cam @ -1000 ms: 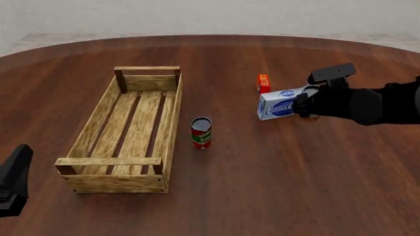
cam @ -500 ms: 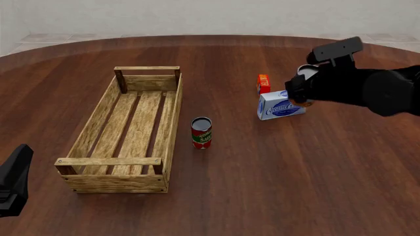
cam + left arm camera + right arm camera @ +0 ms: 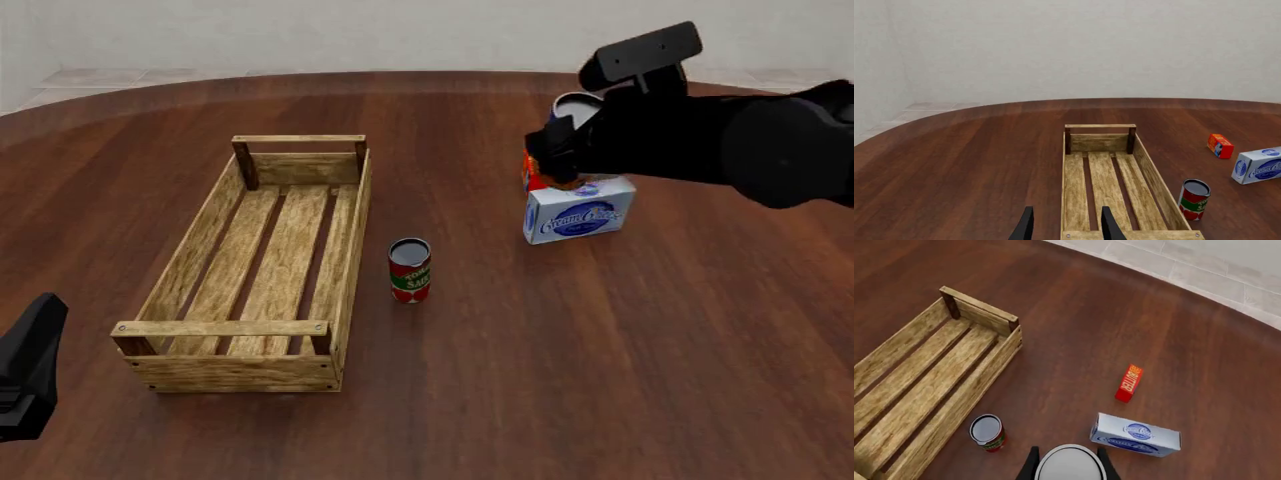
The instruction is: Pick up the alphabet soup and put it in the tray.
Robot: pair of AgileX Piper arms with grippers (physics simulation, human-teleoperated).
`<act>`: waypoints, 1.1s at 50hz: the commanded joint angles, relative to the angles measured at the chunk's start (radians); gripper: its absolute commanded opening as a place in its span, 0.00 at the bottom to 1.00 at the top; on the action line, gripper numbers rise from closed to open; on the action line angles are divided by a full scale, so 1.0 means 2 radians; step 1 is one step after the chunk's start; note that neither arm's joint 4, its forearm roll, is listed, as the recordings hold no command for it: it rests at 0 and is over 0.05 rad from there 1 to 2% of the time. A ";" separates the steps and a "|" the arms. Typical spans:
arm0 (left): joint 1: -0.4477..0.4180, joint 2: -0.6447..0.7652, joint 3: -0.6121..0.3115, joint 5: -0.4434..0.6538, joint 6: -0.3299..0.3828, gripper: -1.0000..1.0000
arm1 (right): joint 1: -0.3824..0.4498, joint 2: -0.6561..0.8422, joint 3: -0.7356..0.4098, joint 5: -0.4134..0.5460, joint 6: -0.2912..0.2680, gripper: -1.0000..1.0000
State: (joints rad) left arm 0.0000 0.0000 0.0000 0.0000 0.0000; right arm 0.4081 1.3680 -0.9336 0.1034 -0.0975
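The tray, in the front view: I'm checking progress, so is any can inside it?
No. The tray shows only bare slats; the red-and-green can stands on the table beside it.

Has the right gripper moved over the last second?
Yes. The right gripper, holding the grey-topped alphabet soup can, has risen and shifted left, now above the white-and-blue carton rather than right of it.
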 commanded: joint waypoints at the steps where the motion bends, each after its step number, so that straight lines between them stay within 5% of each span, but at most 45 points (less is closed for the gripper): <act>1: 0.000 0.000 0.000 0.000 0.000 1.00 | 0.043 0.008 -0.030 0.008 0.016 0.00; 55: 0.000 0.000 0.000 0.000 0.000 1.00 | 0.230 0.123 -0.184 0.009 0.035 0.00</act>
State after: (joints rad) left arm 0.0000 0.0000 0.0000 0.0000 0.0000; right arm 0.8116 1.5840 -1.2403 0.1261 -0.0598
